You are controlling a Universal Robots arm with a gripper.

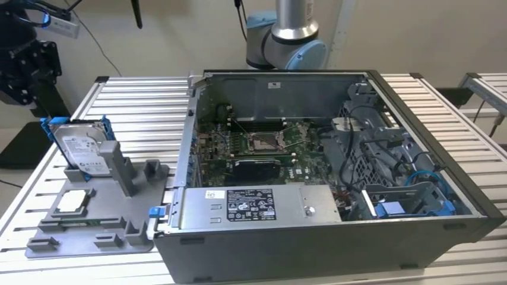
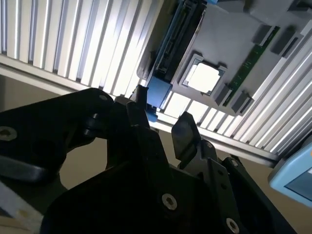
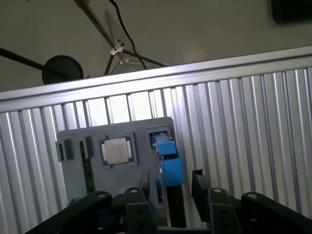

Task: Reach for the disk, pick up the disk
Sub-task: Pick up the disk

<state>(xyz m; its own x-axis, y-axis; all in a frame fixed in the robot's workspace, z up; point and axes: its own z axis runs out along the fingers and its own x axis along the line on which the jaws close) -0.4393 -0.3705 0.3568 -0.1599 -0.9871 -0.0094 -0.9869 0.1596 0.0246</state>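
The reach is well along, the pick-up not yet done. The disk stands on edge in a slot at the back of the grey tray, and nothing in the exterior view grips it. In the first wrist view the gripper hangs over the tray in line with the disk's blue carrier, its fingers spread wide with one on each side of that edge and neither touching it. How far above the tray they sit I cannot tell. The small square chip lies flat in the tray just beside the disk. The disk's face carries a white printed label, and the power supply in the open computer case beside the tray has a black-and-white one — neither print is legible.
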